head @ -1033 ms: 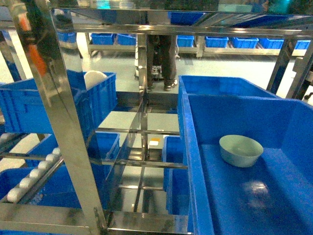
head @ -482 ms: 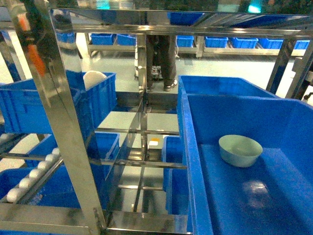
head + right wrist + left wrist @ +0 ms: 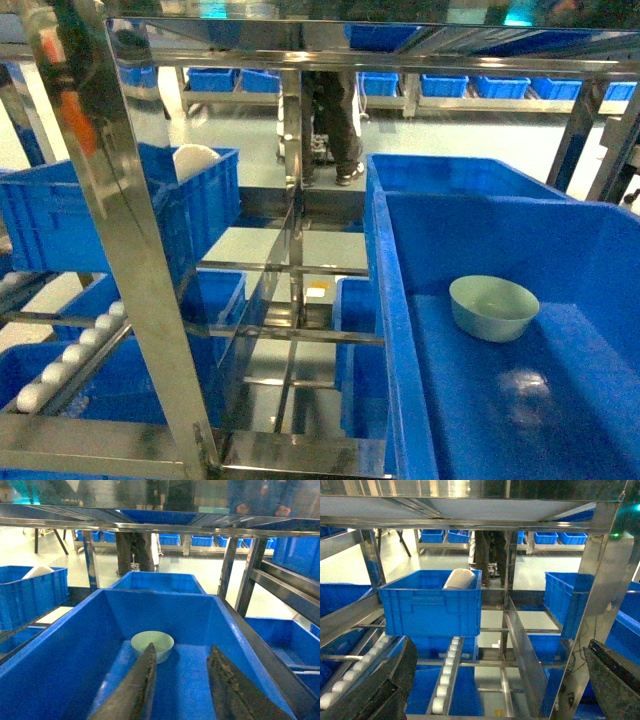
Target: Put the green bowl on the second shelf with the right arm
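Steel racking fills the frame, blue crates everywhere, and honestly nothing's really changed from a moment ago. Green bowl [image 3: 493,307] sits upright in the big blue crate [image 3: 600,420] at lower right, same spot. No readable labels. Right gripper [image 3: 177,682] reaches in low just short of the bowl, fingers spread, holding nothing. Left gripper [image 3: 500,680] hangs wide open facing the crate with the white dome [image 3: 460,579].

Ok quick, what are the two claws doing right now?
Left claw: open, holding nothing.
Right claw: open, empty, green bowl just ahead.
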